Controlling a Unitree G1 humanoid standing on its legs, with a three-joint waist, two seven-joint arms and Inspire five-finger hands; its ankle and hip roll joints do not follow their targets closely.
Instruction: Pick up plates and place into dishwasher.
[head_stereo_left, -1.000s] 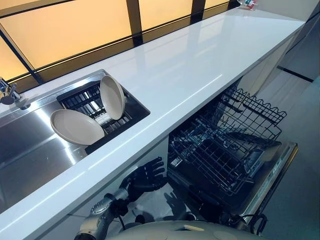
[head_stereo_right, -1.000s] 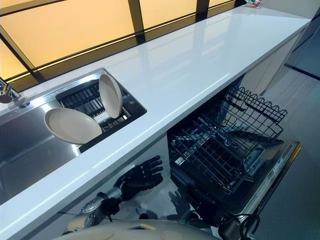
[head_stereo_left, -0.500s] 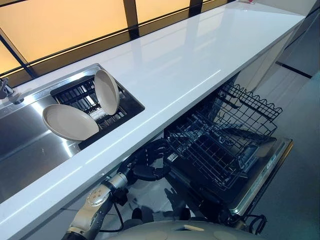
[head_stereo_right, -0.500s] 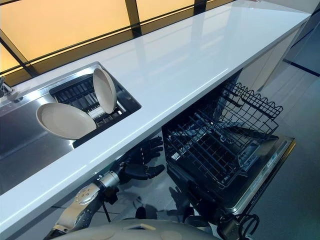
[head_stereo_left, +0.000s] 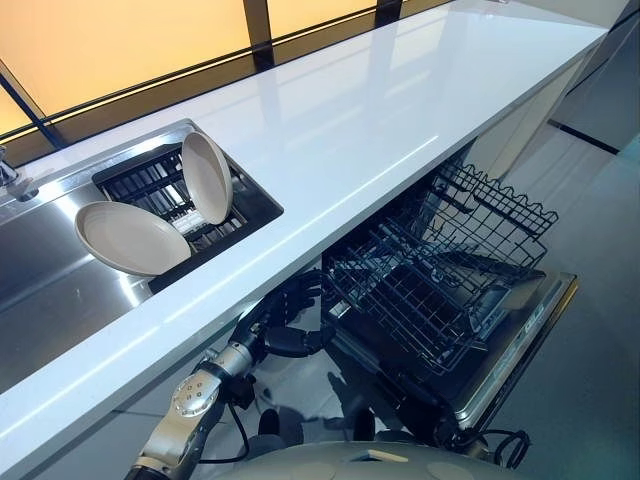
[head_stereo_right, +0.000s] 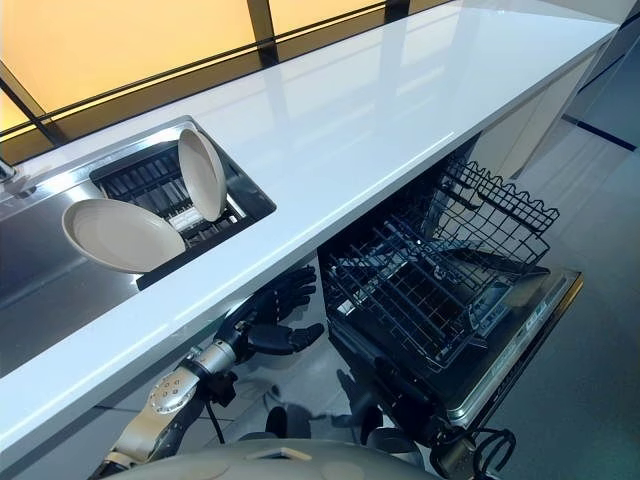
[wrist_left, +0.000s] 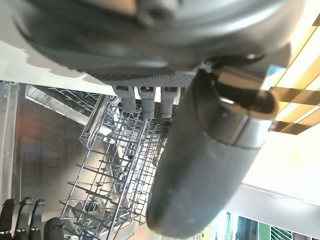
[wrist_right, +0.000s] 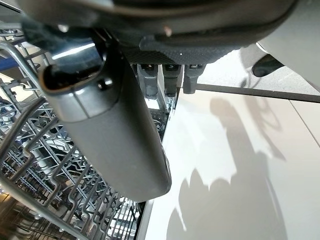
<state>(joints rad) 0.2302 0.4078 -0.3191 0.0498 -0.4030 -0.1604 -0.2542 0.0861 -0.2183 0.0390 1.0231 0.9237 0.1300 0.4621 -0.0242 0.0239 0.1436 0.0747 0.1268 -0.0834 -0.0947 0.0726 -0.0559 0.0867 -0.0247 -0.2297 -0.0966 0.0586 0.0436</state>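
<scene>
My left hand (head_stereo_right: 268, 322) sits below the front edge of the white countertop (head_stereo_left: 350, 130), just beside the near corner of the dishwasher rack (head_stereo_left: 440, 270). Its fingers are relaxed and slightly spread, the thumb standing apart from them, and nothing is held between them. In the left wrist view the thumb (wrist_left: 205, 165) extends forward in the foreground with the row of fingers (wrist_left: 145, 102) beside it, and the wire grid of the rack shows past them, apart from the hand. My right hand (wrist_right: 125, 135) appears in its own wrist view close against the rack wires, thumb extended, fingers (wrist_right: 167, 80) straight and empty, with pale floor (wrist_right: 240, 165) beyond. The two plates (head_stereo_left: 207, 176) are in the black drying rack (head_stereo_left: 160, 190) set in the stainless sink (head_stereo_left: 50, 290), well apart from both hands. One plate stands nearly upright on edge in the drying rack. The other plate (head_stereo_left: 130, 237) leans at a shallow tilt over the rack's near left corner, its rim overhanging the sink basin. The dishwasher rack is pulled out over the open dishwasher door (head_stereo_left: 520, 340), under the countertop, and carries no plates.
</scene>
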